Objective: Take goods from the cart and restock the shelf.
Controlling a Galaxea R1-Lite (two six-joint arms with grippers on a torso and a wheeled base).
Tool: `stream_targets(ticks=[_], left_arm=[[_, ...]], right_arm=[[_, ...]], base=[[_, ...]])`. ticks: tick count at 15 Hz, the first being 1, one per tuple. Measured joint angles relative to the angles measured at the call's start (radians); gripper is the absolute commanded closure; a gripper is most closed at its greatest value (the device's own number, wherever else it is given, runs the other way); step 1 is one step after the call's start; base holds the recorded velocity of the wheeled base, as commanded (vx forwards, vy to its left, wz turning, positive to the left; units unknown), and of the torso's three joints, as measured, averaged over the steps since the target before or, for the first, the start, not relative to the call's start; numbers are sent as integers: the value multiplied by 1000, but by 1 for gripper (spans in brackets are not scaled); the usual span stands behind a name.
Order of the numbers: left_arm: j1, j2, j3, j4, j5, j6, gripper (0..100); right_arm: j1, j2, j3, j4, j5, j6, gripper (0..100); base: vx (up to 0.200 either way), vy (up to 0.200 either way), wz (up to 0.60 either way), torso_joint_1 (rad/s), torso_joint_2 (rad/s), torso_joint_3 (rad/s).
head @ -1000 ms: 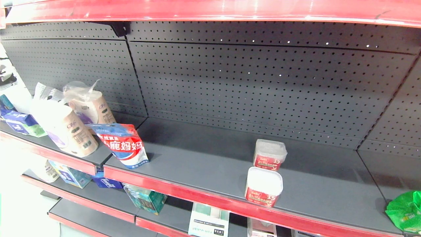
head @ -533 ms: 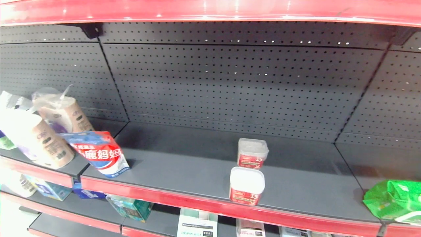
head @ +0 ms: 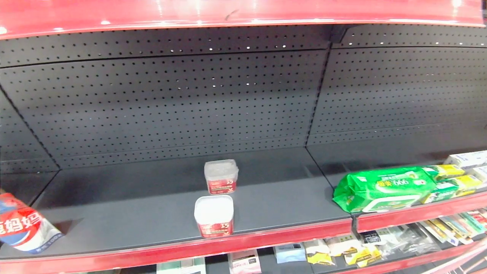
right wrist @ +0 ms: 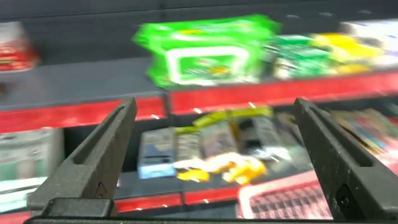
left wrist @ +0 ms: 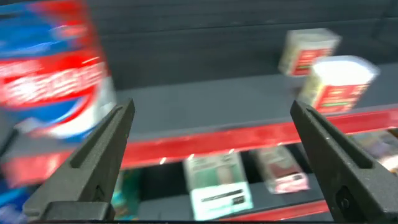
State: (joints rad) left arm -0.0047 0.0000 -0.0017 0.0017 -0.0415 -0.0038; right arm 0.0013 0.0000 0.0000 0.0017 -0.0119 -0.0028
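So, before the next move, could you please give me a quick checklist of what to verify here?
1. Left gripper open and empty: ok.
2. Right gripper open and empty: ok.
3. Bare room on the shelf between the pouch and the front tub: ok.
4. Both tubs upright, back tub included: ok.
5. Goods in a gripper for restocking: not ok.
6. Cart located: cannot tell; a red mesh may be it.
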Motion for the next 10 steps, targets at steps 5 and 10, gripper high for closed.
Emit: stream_targets(ticks=[5,10], left_arm=[[0,0,-4,0,-14,8,0],[-2,141,-210,2,29,-106,0]], right_arm=[[0,0,0,1,-1,-2,0],[0,0,0,0,0,0,0]], base=[[0,0,0,0,0,0],[0,0,0,0,0,0]])
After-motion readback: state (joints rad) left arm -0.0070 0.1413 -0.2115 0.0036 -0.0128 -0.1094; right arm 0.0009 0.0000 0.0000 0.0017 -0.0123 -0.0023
